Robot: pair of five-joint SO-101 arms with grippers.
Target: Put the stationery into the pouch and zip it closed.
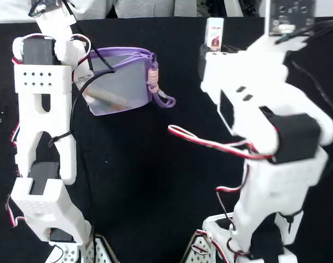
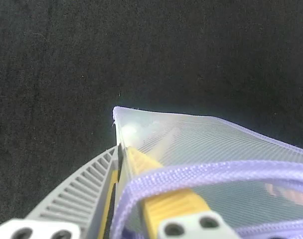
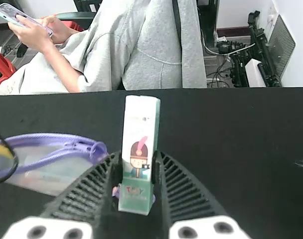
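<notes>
A translucent pouch (image 1: 120, 82) with purple zipper trim hangs open above the black table at the back left. My left gripper (image 2: 122, 164) is shut on the pouch's (image 2: 206, 144) edge, one yellow-padded finger inside the rim and one grey finger outside. A pen-like item (image 1: 109, 98) lies inside the pouch. My right gripper (image 3: 136, 172) is shut on a small upright eraser box (image 3: 139, 149), held above the table to the right of the pouch (image 3: 52, 154). In the high view the eraser box (image 1: 214, 34) sticks up behind the right arm.
The black table (image 1: 155, 181) stretches bare between the two arm bases. A red and white cable (image 1: 210, 143) loops off the right arm. A seated person in grey sits behind the table's far edge (image 3: 241, 92).
</notes>
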